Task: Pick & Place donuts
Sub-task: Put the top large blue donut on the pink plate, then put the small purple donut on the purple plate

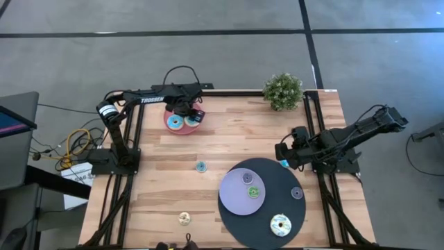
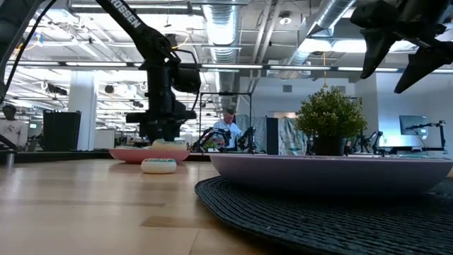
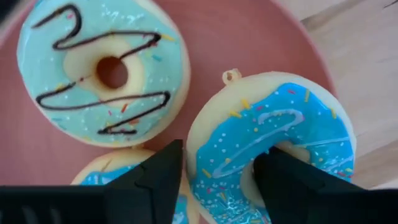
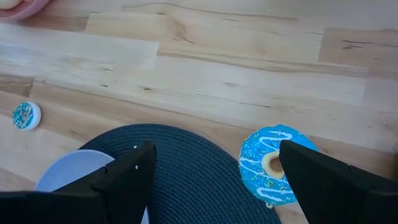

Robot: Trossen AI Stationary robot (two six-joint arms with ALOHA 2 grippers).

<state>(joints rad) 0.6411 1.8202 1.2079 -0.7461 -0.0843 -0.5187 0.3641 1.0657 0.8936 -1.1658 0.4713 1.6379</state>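
Wooden table (image 1: 229,139) carries a dark woven mat (image 1: 291,215).

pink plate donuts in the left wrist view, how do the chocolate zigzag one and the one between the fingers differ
The zigzag donut has pale blue icing with dark lines and lies flat, untouched. The gripped donut has brighter blue icing with white lines, and one finger of the left gripper sits in its hole. Both have sprinkles and rest on the pink plate.

Robotics lab or open industrial workspace. Low view: exposed ceiling ducts (image 2: 233,28) and pipes, strip lighting, white columns, a seated person (image 2: 228,126) at far benches with more robot arms, monitors (image 2: 413,125). High view: grey concrete floor (image 1: 222,17) with dark tape lines, wooden surface (image 1: 236,139) on a black frame, loose cables (image 1: 73,146).
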